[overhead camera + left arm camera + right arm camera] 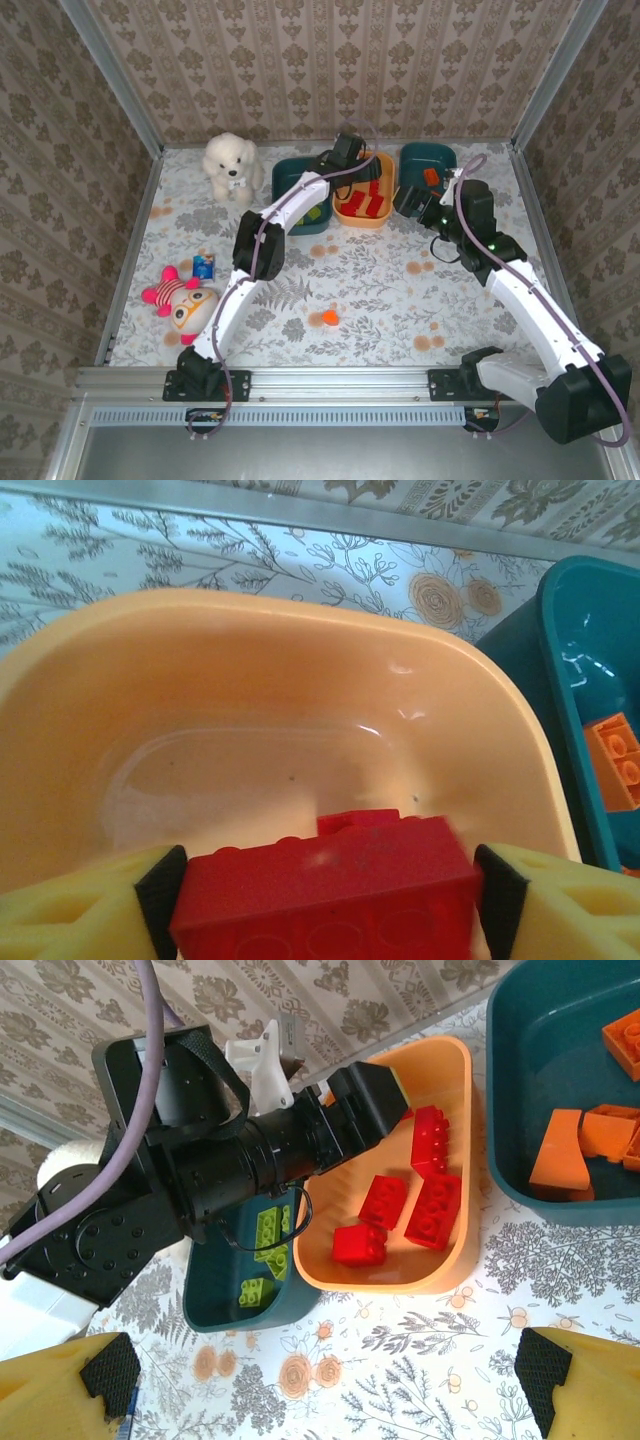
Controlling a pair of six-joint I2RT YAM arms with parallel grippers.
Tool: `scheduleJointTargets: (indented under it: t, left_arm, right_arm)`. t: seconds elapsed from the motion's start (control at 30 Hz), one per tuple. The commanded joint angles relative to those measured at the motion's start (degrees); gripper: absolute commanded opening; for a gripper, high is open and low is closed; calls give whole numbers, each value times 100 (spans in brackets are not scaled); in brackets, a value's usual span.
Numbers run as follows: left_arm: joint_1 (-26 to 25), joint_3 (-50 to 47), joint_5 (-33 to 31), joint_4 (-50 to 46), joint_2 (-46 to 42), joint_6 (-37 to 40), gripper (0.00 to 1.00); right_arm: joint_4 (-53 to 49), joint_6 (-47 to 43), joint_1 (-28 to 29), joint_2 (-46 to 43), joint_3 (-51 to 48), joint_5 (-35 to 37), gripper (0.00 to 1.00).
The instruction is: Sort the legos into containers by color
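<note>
Left gripper (325, 912) sat over the orange bin (250, 650) at 12 o'clock, red brick (320, 885) between its pads. Couldn't tell if it was clamped or loose. Right gripper (328, 1370) gaped wide, empty, above the table (400, 1350) at the bin's 3. Bricks judged light, rigid, slick: pinch the flat side walls, not the studs. Loose orange brick (328, 317) lay at table's 6 o'clock.

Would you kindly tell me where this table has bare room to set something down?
Bare cloth lies mid-table, between the doll and the right arm, save one orange brick. More lies between the white dog and the doll. Crowded: the back, with the orange bin, two teal bins and the left arm.
</note>
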Motion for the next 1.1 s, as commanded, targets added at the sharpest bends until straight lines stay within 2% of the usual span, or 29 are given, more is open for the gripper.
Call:
scheduleJointTargets:
  t: [0.0,0.3,0.4,0.47,0.6,0.77,0.93,1.07]
  left_arm:
    - [105,195,253,79,-25,-375,83]
    - [216,89,434,17,-845,-745,85]
    - [216,-261,424,-22,-1409,-714,85]
    - [216,-760,398,-18,-1934,-672,85]
    - [216,-2551,242,29,-3340,-627,85]
    - [183,-5112,242,133,-5313,-387,87]
    - [69,-7379,193,-460,-7295,-180,89]
    - [-35,-8624,-46,-1086,-8745,-215,89]
  right_arm:
    - [-117,72,-27,116,84,-139,100]
    - [-536,-445,-18,134,306,-161,99]
    - [-1120,-882,83,223,581,-54,97]
    - [-1559,-1303,348,308,785,139,96]
    - [-2177,-1888,1146,387,901,666,95]
    - [-2344,-2278,2204,436,571,808,95]
    - [-2625,-2152,3050,918,523,746,95]
    - [-2506,-2201,3815,1507,505,668,95]
